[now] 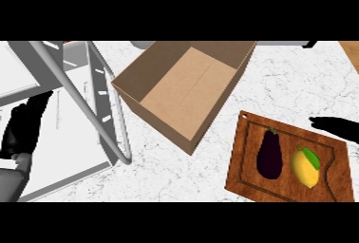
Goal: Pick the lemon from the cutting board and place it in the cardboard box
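Observation:
A yellow lemon point(306, 167) with a green leaf lies on the wooden cutting board point(245, 178) at the lower right, beside a dark purple eggplant point(270, 152). The open cardboard box point(184, 90) stands at the top centre, up and left of the board. My right hand point(338, 126) reaches in from the right edge, its fingers extended over the board's upper right corner, above and right of the lemon and apart from it. My left hand point(25, 124) rests at the far left with its fingers straight and holds nothing.
A grey wire dish rack point(91, 107) on a white tray takes up the left side, right next to the box. White marbled counter point(172, 175) lies between the box and the board. A wooden surface point(351, 52) shows at the top right corner.

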Controlling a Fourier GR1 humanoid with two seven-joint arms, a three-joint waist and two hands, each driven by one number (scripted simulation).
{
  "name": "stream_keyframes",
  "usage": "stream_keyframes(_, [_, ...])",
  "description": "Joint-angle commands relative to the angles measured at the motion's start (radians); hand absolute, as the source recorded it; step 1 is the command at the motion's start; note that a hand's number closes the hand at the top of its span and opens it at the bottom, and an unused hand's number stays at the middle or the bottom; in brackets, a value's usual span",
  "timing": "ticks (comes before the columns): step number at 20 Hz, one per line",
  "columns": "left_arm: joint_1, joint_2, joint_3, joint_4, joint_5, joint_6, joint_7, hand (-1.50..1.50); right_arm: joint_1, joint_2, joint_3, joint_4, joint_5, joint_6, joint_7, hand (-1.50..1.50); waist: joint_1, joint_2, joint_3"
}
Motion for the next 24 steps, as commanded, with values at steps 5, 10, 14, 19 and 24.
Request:
stream_keyframes(5, [0.089, 0.004, 0.002, 0.108, -0.043, 0.001, -0.062, 0.00, -0.103, 0.083, 0.086, 0.023, 0.120, 0.035, 0.103, -1.50, -0.007, 0.013, -0.027])
stream_keyframes(10, [0.113, -0.001, 0.016, 0.142, -0.035, -0.011, -0.124, 0.00, -0.112, 0.093, 0.081, 0.059, 0.147, 0.026, 0.080, -1.50, -0.014, 0.014, -0.027])
stream_keyframes(14, [0.084, -0.002, 0.000, 0.105, -0.053, 0.015, -0.049, 0.00, -0.117, 0.111, 0.082, 0.049, 0.155, 0.045, 0.090, -1.50, -0.022, 0.011, -0.026])
stream_keyframes(19, [0.116, 0.013, 0.028, 0.093, -0.036, -0.002, -0.096, 0.00, -0.064, 0.130, 0.084, 0.054, 0.160, 0.014, 0.019, -1.50, -0.027, 0.009, -0.026])
stream_keyframes(24, [0.108, 0.042, 0.058, 0.098, -0.006, -0.028, -0.070, 0.00, -0.063, 0.150, 0.098, -0.040, 0.135, 0.072, 0.038, -1.50, -0.033, 0.006, -0.027])
